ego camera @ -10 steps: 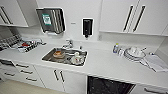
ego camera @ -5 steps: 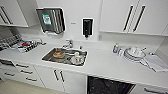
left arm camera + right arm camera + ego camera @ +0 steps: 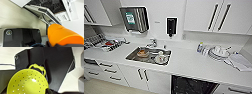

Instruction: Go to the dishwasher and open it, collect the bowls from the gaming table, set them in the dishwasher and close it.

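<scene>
Lime-yellow and perforated, the plastic bowl (image 3: pixel 28 83) sat large by your right wrist, an orange plastic bowl (image 3: pixel 63 34) by your left; whether either set of fingers gripped, I cannot tell. The open dark-racked dishwasher (image 3: pixel 191 86) lay under the white counter (image 3: pixel 189 63); you probably needed level, slow lowering.

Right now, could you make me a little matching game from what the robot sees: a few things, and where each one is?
Things:
1. orange bowl
2. lime-yellow bowl with holes
3. dishwasher
4. stacked plates

Places:
A. under the counter, open and dark inside
B. close up in the right wrist view
C. on the counter, right of the sink
D. close up in the left wrist view

Pairs: 1-D, 2-B, 3-A, 4-C
</scene>
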{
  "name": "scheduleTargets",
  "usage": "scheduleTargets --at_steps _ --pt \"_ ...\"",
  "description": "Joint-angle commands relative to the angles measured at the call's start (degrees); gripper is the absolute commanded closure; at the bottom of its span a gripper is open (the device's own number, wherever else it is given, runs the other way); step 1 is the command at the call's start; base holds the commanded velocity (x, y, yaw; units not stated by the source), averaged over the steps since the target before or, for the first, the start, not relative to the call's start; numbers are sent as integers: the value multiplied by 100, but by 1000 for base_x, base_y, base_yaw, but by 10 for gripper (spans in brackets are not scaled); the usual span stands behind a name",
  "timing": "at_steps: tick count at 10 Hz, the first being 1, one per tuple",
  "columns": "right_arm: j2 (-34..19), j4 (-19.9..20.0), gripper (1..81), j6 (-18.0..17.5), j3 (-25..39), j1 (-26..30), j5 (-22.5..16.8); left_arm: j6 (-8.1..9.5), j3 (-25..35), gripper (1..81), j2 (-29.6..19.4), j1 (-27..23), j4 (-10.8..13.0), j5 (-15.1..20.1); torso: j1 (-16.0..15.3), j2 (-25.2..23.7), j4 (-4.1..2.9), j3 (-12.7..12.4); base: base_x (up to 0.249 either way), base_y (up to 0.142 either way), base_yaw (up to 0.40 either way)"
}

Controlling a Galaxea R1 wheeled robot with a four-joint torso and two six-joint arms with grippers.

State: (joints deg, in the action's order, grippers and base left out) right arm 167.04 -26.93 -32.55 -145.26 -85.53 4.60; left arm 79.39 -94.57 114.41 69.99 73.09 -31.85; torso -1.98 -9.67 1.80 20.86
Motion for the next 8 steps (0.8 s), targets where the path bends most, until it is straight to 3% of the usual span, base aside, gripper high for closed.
scheduleTargets --at_steps 1,3,5,6,8 --pt "-45 -23 811 3 61 145 -266 68 1125 811 -673 -1157 -41 1542 0 0 0 304 0 0 0" --pt "-37 -23 811 3 69 136 -266 77 1904 811 -726 -1657 -32 2723 -2 2 0 545 0 0 0" --pt "-45 -23 811 3 69 145 -266 77 2581 811 -682 -2078 -67 3690 -6 5 0 741 0 0 0" --pt "-45 -23 811 3 69 145 -266 86 2837 811 -551 -2299 -85 4296 -6 7 0 851 0 0 0" --pt "-45 -23 811 3 69 154 -257 86 3208 811 -269 -2721 -182 5172 -9 11 0 1058 0 0 0"
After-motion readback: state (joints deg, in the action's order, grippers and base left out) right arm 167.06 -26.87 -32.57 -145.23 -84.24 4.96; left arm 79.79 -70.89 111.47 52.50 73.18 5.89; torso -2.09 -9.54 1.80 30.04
